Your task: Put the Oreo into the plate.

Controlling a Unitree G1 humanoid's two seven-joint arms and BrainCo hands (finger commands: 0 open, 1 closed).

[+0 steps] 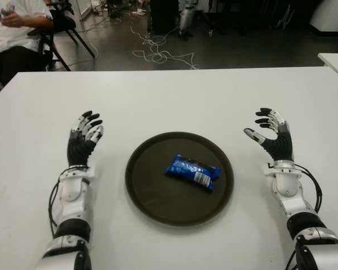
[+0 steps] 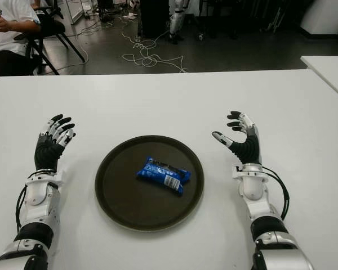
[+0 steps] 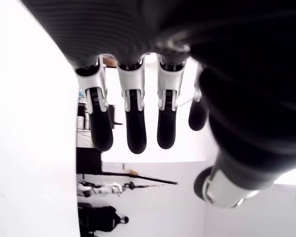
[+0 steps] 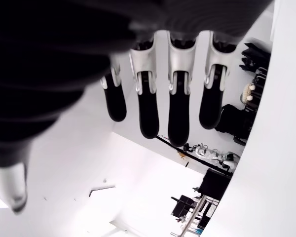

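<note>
While Oreo (image 1: 192, 171) lies in plate (image 1: 152, 199), left hand (image 1: 83, 136), right hand (image 1: 272, 134) flank it, fingers spread, empty.

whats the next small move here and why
Probably none beyond keeping both hands back: the blue Oreo packet already lies inside the round dark brown plate, near its middle. The left robot hand shows left of the plate and the right robot hand right of it, both open, holding nothing.

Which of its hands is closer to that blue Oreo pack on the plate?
Right, narrowly. The right hand shows beside the plate, right of the Oreo pack; the left hand shows slightly farther off, left of the plate.
</note>
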